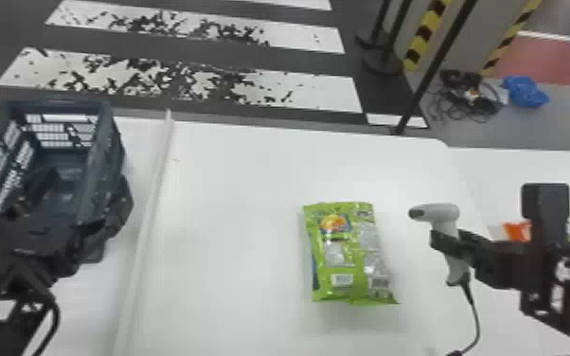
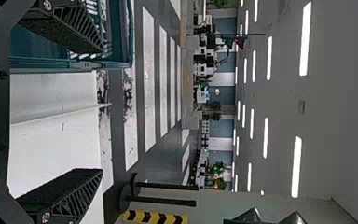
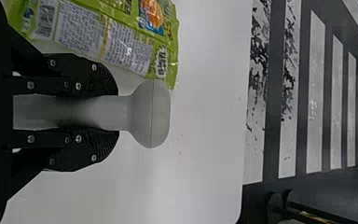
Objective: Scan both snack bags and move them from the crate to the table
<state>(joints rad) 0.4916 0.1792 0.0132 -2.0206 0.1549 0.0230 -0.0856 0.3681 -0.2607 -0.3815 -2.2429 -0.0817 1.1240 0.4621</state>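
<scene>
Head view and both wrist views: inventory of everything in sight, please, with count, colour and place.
snack bag: one, green, flat on table
scanner: one, light grey, in right gripper
scanner cable: one, dark, below the handle
crate: one, dark blue, table's left
table: white, centre
ridge: one, white, right of crate
orange item: one, beyond right arm, partly hidden
blue bundle: one, floor
cables: tangled, black, floor
left gripper: one, black, open, by crate
right gripper: one, black, shut on scanner

The head view looks down; all three share the table point(image 1: 227, 189).
</scene>
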